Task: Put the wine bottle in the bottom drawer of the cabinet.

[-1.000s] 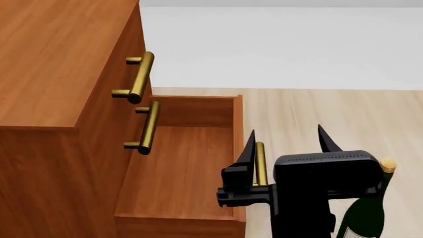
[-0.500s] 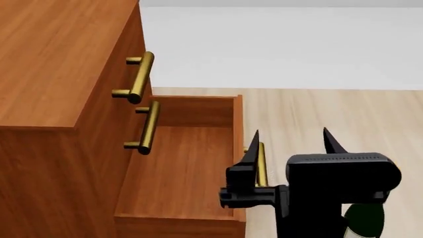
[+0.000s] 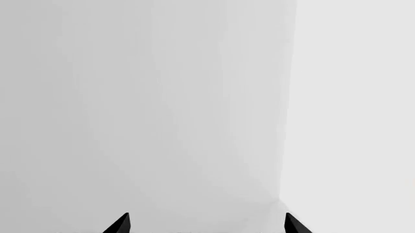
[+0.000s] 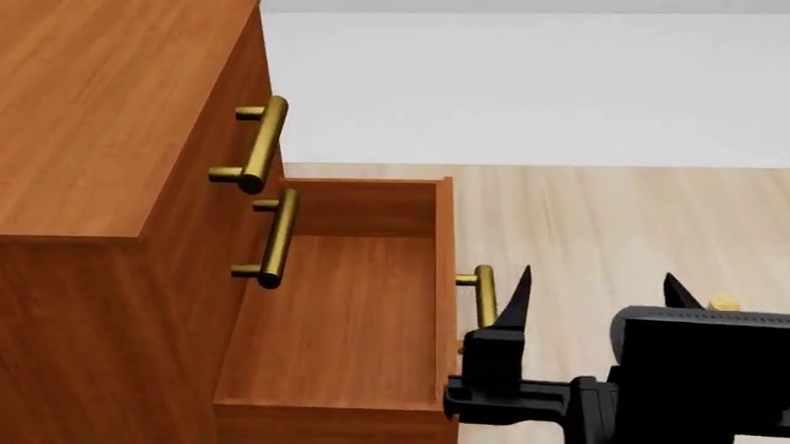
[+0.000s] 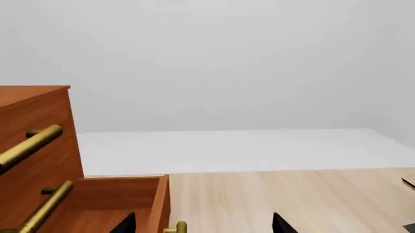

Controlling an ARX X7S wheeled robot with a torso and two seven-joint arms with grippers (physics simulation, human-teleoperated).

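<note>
Right gripper (image 4: 595, 301) sat lowest in the head view, at about 5 o'clock, black body filling that corner. Its two pointed fingers (image 4: 515, 298) stood spread wide apart, pinching nothing. Right wrist view showed the same two tips (image 5: 125, 224) parted at the frame edge.

Bottle (image 4: 724, 302): only the tan cork top showed, peeking just past the right finger at about 4 o'clock. The rest was hidden behind the gripper body. Not in the drawer; it stood outside, on the floor side.

Bottom drawer (image 4: 333, 324) was pulled out, open, interior bare wood, at about 6 to 7 o'clock. Its brass handle (image 4: 484, 296) stuck out from the front panel, just beside the left finger of the right gripper, apart from it as far as could be told.

Cabinet (image 4: 111, 120) rose at 9 to 11 o'clock, with two upper handles (image 4: 262, 145) on the closed drawers above.

Beyond, light wood floor (image 4: 617, 213) at 2 to 3 o'clock, then pale wall at 12.

Left gripper (image 3: 206, 224): seen only in its wrist view, two black tips spread apart, facing blank grey wall, holding nothing.
</note>
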